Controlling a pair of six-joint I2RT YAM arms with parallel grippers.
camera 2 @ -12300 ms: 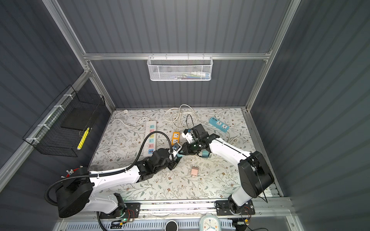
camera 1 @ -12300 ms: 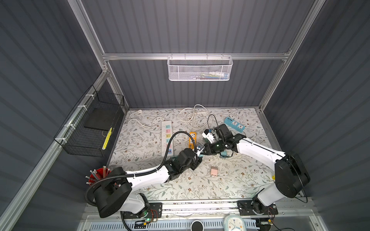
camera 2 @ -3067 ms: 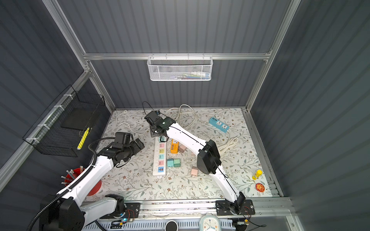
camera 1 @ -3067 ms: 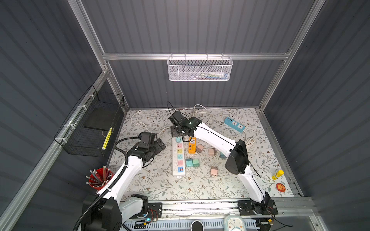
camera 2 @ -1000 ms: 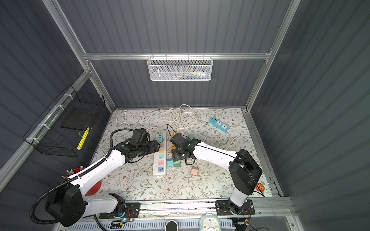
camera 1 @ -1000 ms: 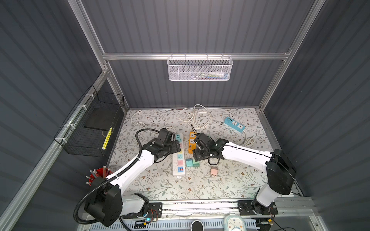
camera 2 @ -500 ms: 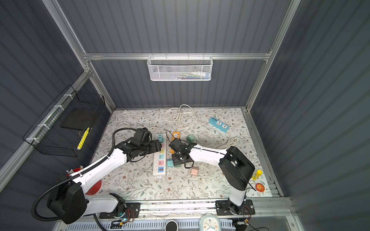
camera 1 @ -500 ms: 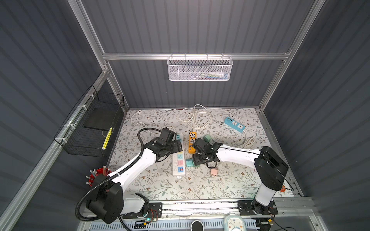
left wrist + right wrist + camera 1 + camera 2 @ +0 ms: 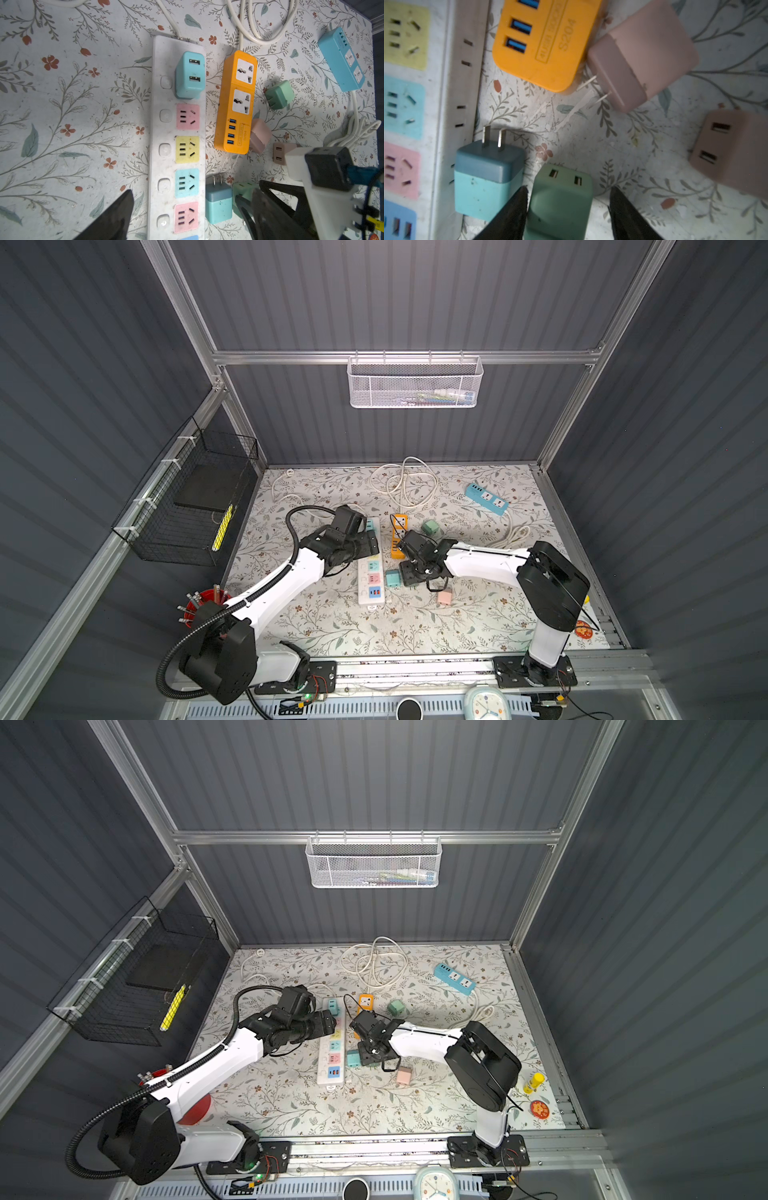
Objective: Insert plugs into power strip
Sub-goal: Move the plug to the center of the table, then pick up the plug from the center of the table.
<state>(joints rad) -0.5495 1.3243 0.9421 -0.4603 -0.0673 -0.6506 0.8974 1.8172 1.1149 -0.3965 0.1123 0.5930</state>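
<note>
The white power strip lies lengthwise, with one teal plug seated in its far socket. My left gripper hovers open astride the strip, holding nothing. My right gripper is open around a mint green plug lying on the mat. One finger is against the plug's side and the other stands a gap away. A loose teal plug lies between that plug and the strip. Pink plugs and a second green plug lie nearby.
An orange power strip lies just right of the white one, and a blue strip sits at the back right. White cords coil at the back. A red pencil cup stands front left.
My right gripper has come nearer and lower over the green plug, and its jaws have opened wider around it. The left arm has shifted sideways and its gripper has turned.
</note>
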